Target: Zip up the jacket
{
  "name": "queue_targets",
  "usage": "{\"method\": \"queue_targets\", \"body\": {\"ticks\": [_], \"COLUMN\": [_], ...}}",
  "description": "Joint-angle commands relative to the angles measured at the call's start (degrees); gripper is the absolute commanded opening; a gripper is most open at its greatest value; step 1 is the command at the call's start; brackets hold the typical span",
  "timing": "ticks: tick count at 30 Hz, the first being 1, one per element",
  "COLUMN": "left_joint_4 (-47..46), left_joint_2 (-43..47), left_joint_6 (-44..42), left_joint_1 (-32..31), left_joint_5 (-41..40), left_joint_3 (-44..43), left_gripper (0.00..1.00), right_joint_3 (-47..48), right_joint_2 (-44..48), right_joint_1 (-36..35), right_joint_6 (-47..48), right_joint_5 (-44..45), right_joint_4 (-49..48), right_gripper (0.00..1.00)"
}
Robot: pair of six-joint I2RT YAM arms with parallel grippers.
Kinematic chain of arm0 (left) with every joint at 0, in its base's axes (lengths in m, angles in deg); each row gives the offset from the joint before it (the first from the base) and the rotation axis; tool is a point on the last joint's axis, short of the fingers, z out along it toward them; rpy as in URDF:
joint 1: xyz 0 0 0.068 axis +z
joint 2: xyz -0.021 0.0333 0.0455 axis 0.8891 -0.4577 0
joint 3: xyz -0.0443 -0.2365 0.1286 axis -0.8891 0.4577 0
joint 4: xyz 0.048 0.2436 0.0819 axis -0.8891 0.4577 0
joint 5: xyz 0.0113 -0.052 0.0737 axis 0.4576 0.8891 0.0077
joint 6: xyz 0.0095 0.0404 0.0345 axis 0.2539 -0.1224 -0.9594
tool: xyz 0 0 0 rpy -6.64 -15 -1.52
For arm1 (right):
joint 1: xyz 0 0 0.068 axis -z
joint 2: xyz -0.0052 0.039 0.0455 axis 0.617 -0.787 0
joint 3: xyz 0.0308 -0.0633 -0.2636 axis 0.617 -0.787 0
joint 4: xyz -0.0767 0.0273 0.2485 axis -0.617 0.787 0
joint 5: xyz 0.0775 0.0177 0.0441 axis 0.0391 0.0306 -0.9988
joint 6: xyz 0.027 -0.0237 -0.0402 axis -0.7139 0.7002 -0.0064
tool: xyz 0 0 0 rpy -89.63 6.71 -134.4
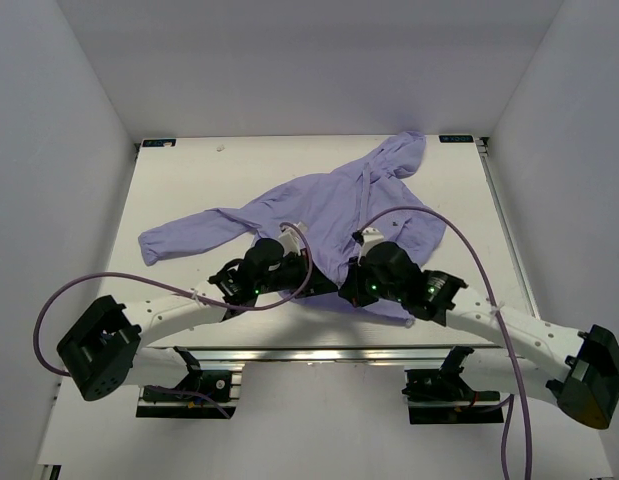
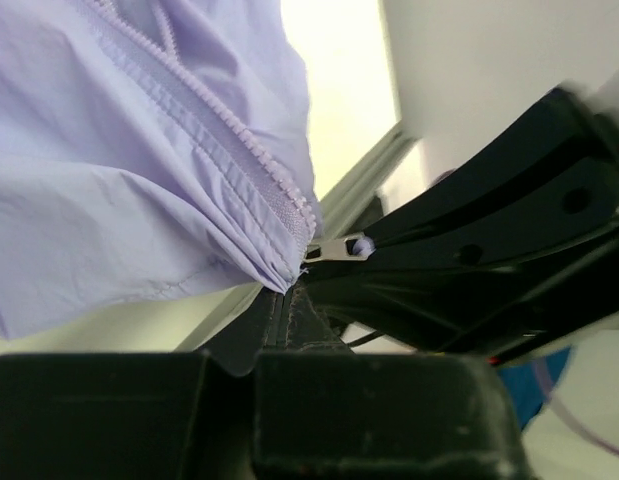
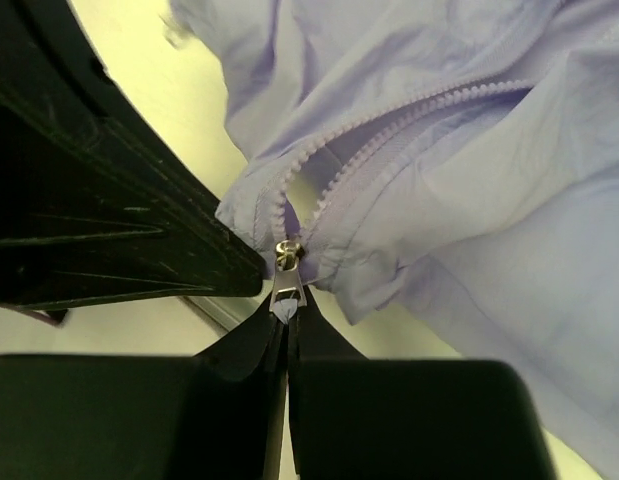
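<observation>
Thin lavender-purple hooded fabric jacket [image 1: 329, 205] spread on white table [image 1: 179, 180], bottom hem right at both fingertip pairs. Fingers of left gripper [image 2: 285, 305] pressed together, pinching hem fabric beside zipper base. Fingers of right gripper [image 3: 287, 318] pressed together on small silver metal zipper pull [image 3: 287, 290]. Teeth rows part just beyond slider.

The left arm [image 1: 179, 305] and right arm [image 1: 499, 320] stretch low from the near corners, wrists angled inward, so the left claw [image 1: 301, 272] and right claw [image 1: 347, 285] meet almost tip to tip. The left claw is pressed tight on the hem of the jacket [image 2: 139, 200] — the right claw is pinched on the zipper pull [image 3: 287, 295].
</observation>
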Motion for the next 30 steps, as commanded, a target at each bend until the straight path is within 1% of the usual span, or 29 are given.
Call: {"method": "queue_targets", "body": {"ticks": [1,4,6,10,13,18,23,24,26,30], "left_joint_4": [9.6,15.0,16.7,17.9,19.8,23.6,27.3,28.7,29.9,32.1], "left_joint_2": [1.3,1.0,0.9,1.1,1.5,2.2,2.0,2.0,2.3,2.7], "left_joint_6": [-6.5,-8.5,-9.5,-10.3,-10.9,-12.4,-12.9,-12.9,-12.7,-12.4], "left_joint_1": [-0.9,-1.3,-1.3,-2.2,-2.8,-4.5,-5.3,-5.4,-5.8,-6.3], "left_joint_5": [-1.6,-2.9,-2.6,-1.6,-1.9,-2.2,1.4,1.7,2.2,2.4], "left_joint_3": [-3.1,-3.6,-3.4,-2.4,-2.0,-1.3,0.7,1.2,2.6,4.2], "left_gripper": [0.00,0.00,0.00,0.00,0.00,0.00,0.00,0.00,0.00,0.00], "right_joint_3": [7.9,12.5,15.3,18.8,19.6,20.0,21.8,22.0,22.7,24.9], "right_joint_2": [-4.3,-7.6,-9.8,-14.2,-16.7,-18.0,-20.1,-21.0,-21.8,-24.3], "right_joint_1": [-0.4,-0.4,-0.1,0.5,2.1,5.7,10.7,12.1,13.1,13.9], "right_joint_6": [4.4,6.9,8.9,10.7,11.4,10.9,11.6,12.2,13.2,15.0], "right_joint_5": [-0.6,-2.8,-5.5,-6.2,-9.5,-8.7,-10.4,-12.5,-13.7,-12.7], "right_joint_4": [13.2,18.4,21.5,26.1,27.1,26.7,25.5,24.8,24.6,26.2], "right_gripper": [0.00,0.00,0.00,0.00,0.00,0.00,0.00,0.00,0.00,0.00]}}
